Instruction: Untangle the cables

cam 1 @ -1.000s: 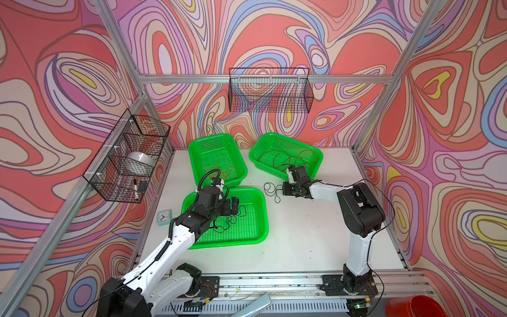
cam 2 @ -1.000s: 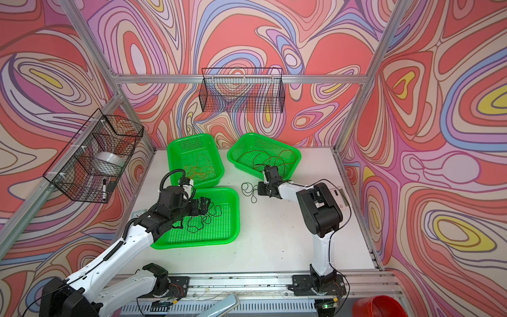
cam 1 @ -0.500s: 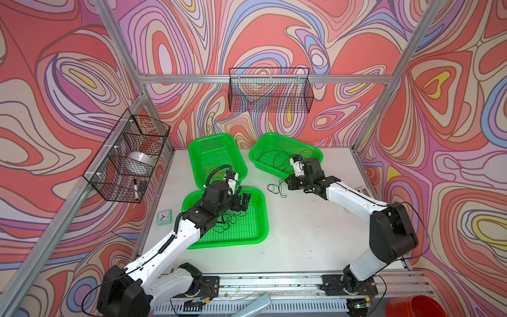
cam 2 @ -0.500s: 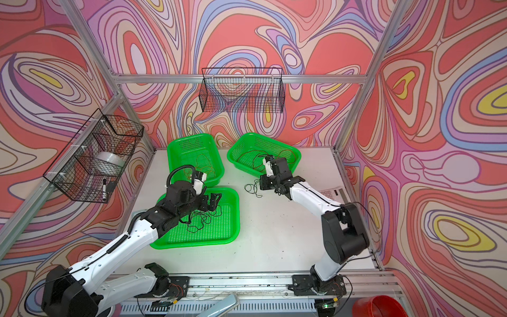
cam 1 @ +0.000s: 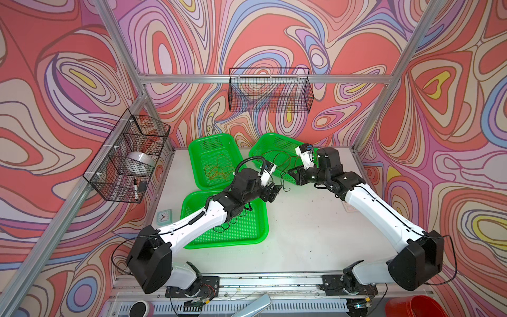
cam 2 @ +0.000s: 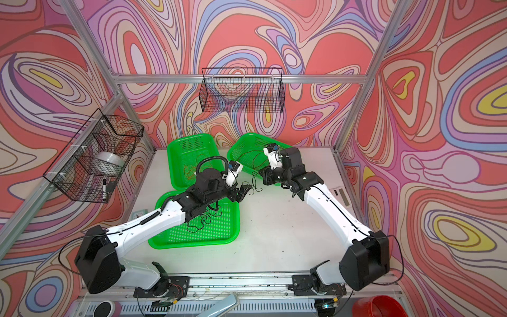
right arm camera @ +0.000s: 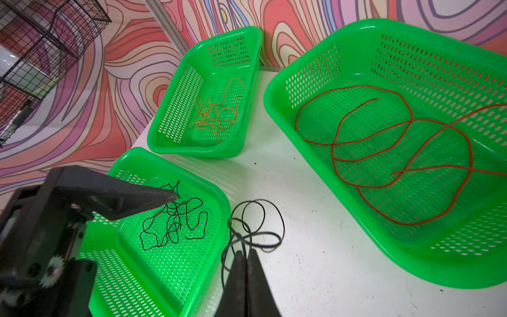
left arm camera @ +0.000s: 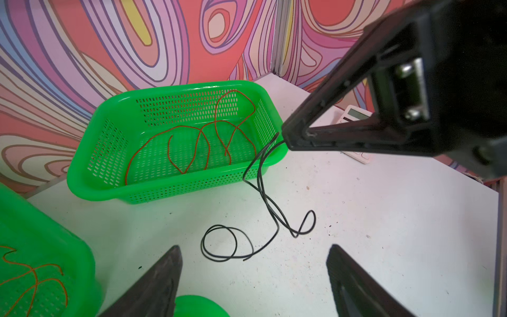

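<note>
**Operator:** Where are the cables?

**Manual:** Take the tray (cam 1: 247, 233) as your reference. Inside it you find a black tangle (right arm camera: 170, 219). Directly behind the tray stands the left basket (right arm camera: 178, 104), which holds an orange tangle (right arm camera: 214, 118). Behind the tray and to its right stands the right basket (right arm camera: 312, 76), which holds a red cable (right arm camera: 333, 151) in wide loops. A loose cable (left arm camera: 219, 226), black, lies coiled on the table (cam 1: 301, 233) just off the tray's far right corner. Part of it is lifted clear of the table.

**Operator:** What do the grippers hold?

**Manual:** Read the right gripper (left arm camera: 286, 135) as closed on the loose cable. In the right wrist view its fingers (right arm camera: 238, 274) meet. In the left wrist view you see the cable rise from the table into the pinched tip, beyond the tray's far right corner. Read the left gripper (left arm camera: 255, 247) as wide and holding nothing: its fingers (left arm camera: 164, 274) stand well apart. It hangs over the tray's far right corner. In the left wrist view the coil shows on the table between the fingertips.
</note>
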